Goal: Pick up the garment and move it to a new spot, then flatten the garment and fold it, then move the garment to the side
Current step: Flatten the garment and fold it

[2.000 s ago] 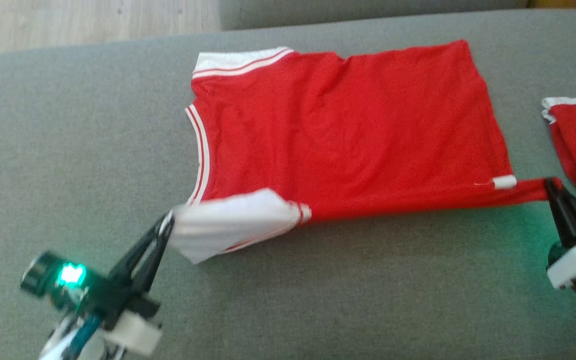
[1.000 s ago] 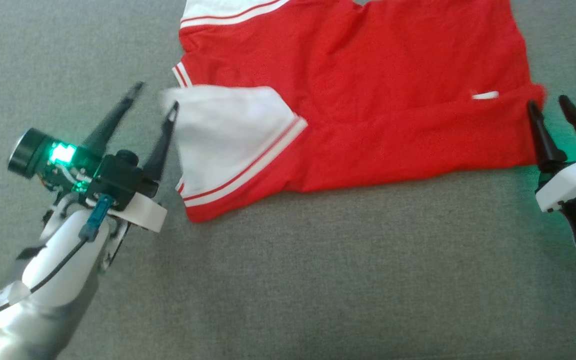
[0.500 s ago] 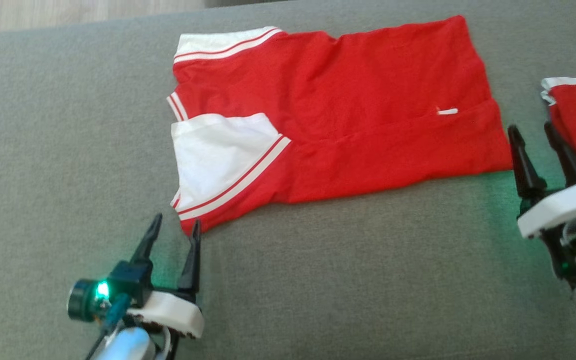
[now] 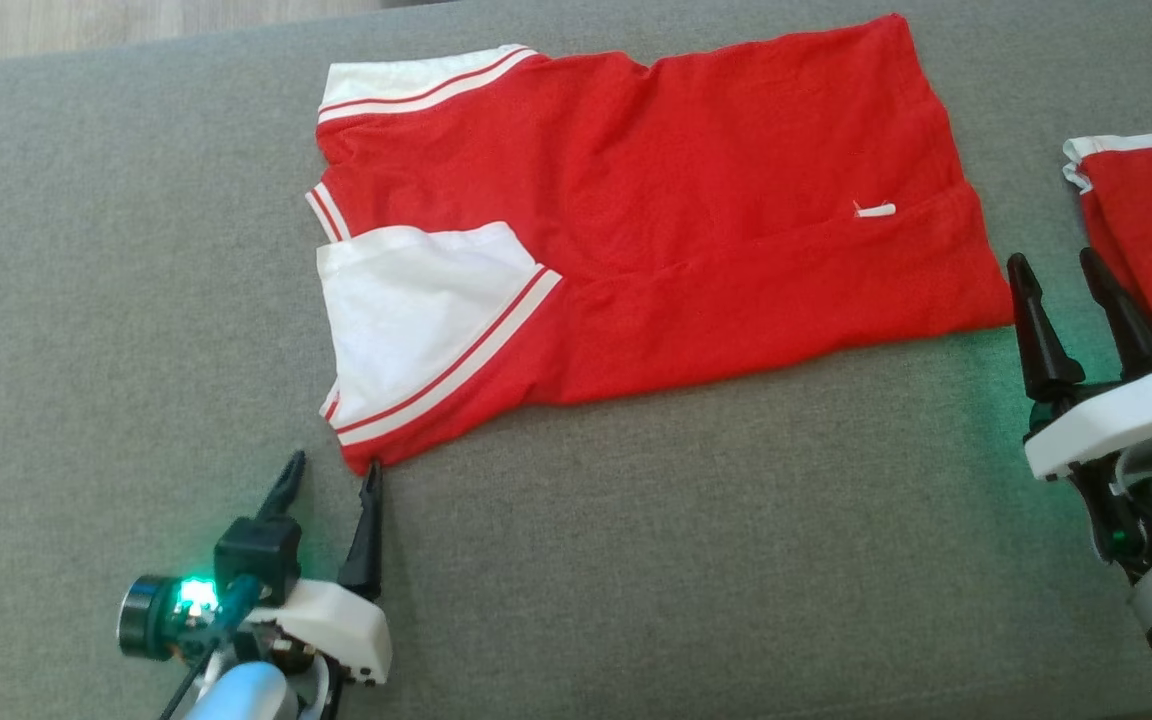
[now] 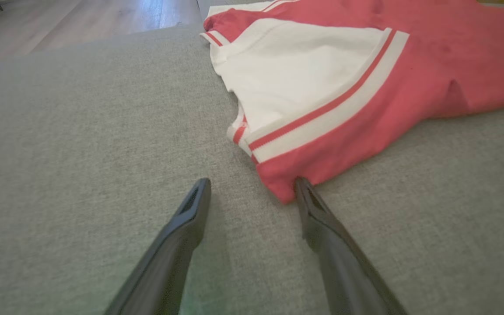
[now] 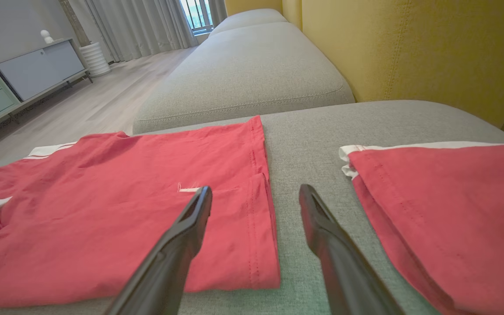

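A: Now, where is the red T-shirt (image 4: 696,200) being seen?

B: It is being carried by the grey sofa cushion (image 4: 636,560), spread out, with its near edge being kept doubled over onto the body and a white sleeve (image 4: 406,290) being laid across the red.

A: And how is the left pincer (image 4: 332,468) being held?

B: Its jaws are being held wide with nothing between them, just beside the sleeve's red corner. One fingertip (image 5: 304,192) is being shown right at that corner; whether cloth is being touched cannot be told.

A: And the right pincer (image 4: 1051,260)?

B: It too is being held wide and empty. It is being shown over the bare strip of cushion between the T-shirt's hem and a second folded red garment (image 4: 1151,230), which is being kept apart from the T-shirt.
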